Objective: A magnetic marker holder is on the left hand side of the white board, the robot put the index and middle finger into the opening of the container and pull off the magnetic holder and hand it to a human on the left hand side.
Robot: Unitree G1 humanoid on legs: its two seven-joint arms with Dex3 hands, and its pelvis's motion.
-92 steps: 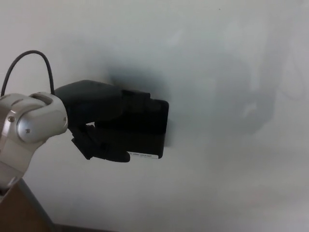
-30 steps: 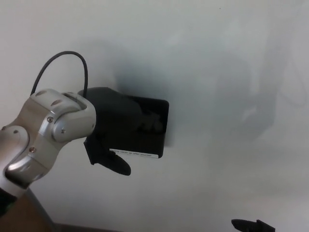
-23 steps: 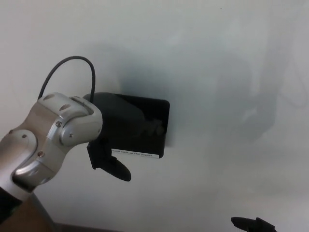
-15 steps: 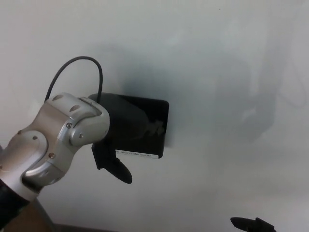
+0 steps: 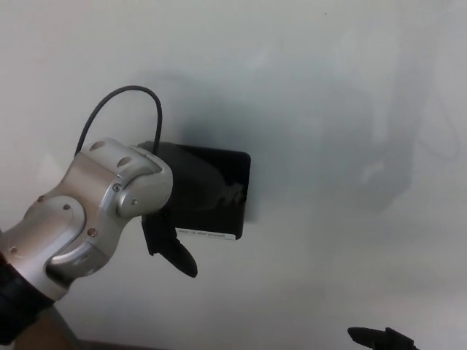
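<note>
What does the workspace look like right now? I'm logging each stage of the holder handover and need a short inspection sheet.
Surface: whiteboard, bare white apart from soft shadows.
Job's things: black magnetic holder still against the board, white label strip along its lower edge.
Clutter: nothing seen.
Hands: left hand at the holder's left side, one finger hanging below it; grasp hidden by the silver wrist. Right hand only a dark tip at the bottom edge.
Cables: black cable looping above the left wrist.
Surroundings: brown surface beyond the board's edge at the bottom left; no person in view.

Silver, screw-studded left forearm (image 5: 87,219), looped black cable (image 5: 120,109), black left hand (image 5: 171,226).
</note>
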